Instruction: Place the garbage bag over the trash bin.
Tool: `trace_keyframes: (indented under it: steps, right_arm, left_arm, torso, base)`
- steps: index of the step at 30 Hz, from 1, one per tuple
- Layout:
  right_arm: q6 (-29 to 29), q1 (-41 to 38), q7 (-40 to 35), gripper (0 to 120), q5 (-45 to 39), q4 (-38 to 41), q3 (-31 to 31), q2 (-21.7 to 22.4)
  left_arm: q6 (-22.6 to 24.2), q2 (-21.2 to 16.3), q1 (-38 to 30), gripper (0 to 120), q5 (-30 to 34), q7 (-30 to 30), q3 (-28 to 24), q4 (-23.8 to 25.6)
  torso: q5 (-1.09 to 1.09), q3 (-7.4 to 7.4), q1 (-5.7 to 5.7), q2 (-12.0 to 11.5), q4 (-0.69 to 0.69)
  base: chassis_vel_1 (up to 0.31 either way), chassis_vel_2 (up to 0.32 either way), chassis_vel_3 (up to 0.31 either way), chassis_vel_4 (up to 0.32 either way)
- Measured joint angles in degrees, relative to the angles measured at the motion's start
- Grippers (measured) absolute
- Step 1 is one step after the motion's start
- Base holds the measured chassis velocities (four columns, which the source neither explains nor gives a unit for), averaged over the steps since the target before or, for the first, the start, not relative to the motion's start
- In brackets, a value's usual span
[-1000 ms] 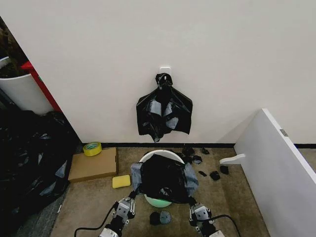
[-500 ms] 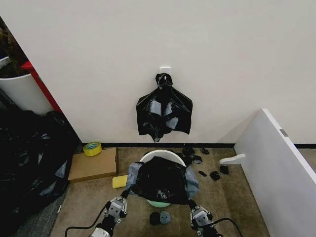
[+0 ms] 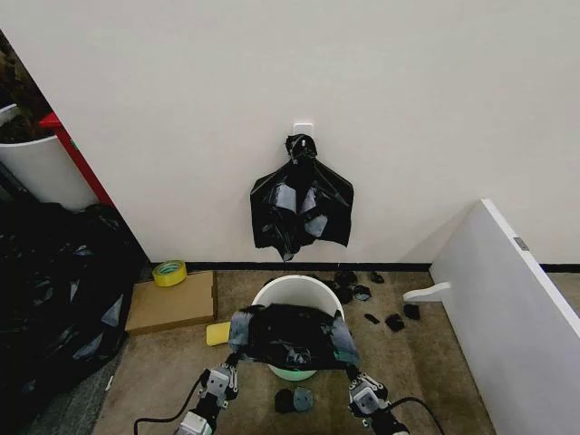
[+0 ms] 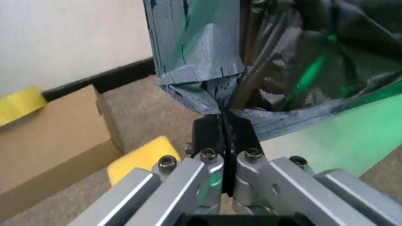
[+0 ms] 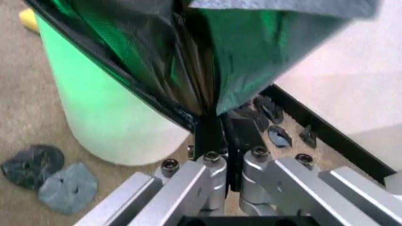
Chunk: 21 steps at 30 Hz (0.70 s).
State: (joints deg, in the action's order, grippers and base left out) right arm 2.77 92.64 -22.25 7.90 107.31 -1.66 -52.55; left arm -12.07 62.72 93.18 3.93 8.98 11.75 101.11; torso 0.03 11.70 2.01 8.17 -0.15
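Observation:
The trash bin (image 3: 296,289), a round cream-white bucket with a pale green base, stands on the carpet close to the wall. The garbage bag (image 3: 290,335), glossy black with grey folded corners, hangs stretched across the bin's near side, and the far half of the rim shows behind it. My left gripper (image 3: 232,361) is shut on the bag's left edge, and in the left wrist view this gripper (image 4: 223,126) pinches the grey fold of the bag (image 4: 295,61). My right gripper (image 3: 350,371) is shut on the right edge; the right wrist view shows this gripper (image 5: 213,123) beside the bin's wall (image 5: 107,117).
A knotted bundle of black bags (image 3: 301,204) hangs on the wall. A cardboard box (image 3: 172,302) with a yellow tape roll (image 3: 169,272) and a yellow sponge (image 3: 217,333) lie left of the bin. Black sheeting (image 3: 54,290) fills the left. A white panel (image 3: 507,317) stands right. Scraps (image 3: 294,399) lie in front.
The bag has come lower and nearer to me, flattening into a wider band, and more of the bin's rim shows behind it. Both grippers kept their hold and shifted slightly.

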Motion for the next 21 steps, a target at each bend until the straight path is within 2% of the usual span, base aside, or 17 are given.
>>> trace_keyframes:
  steps: [11,18,20,21]
  right_arm:
    - [1.4,-1.0,0.4,0,0.9,-2.5,0.9,0.2]
    - [2.0,-0.8,0.3,0,-0.6,-1.7,1.0,0.7]
    - [2.0,-0.5,0.2,7,-1.3,-1.4,0.9,0.9]
    - [2.0,-0.3,0.2,12,-1.8,-1.1,0.9,1.1]
  left_arm:
    - [0.4,0.6,-1.5,0,1.5,0.1,0.1,-1.7]
    - [1.5,0.1,-1.3,0,3.5,1.6,-0.2,-0.6]
    - [2.2,-0.2,-1.0,0,3.8,2.7,-0.3,0.0]
    - [2.8,-0.4,-0.8,5,3.9,3.5,-0.4,0.5]
  torso:
    - [0.0,0.0,0.0,0.0,0.0]
    - [0.0,0.0,0.0,0.0,0.0]
    - [0.0,0.0,0.0,0.0,0.0]
    - [0.0,0.0,0.0,0.0,0.0]
  base:
    - [0.0,0.0,0.0,0.0]
    - [0.0,0.0,0.0,0.0]
    - [0.0,0.0,0.0,0.0]
    - [0.0,0.0,0.0,0.0]
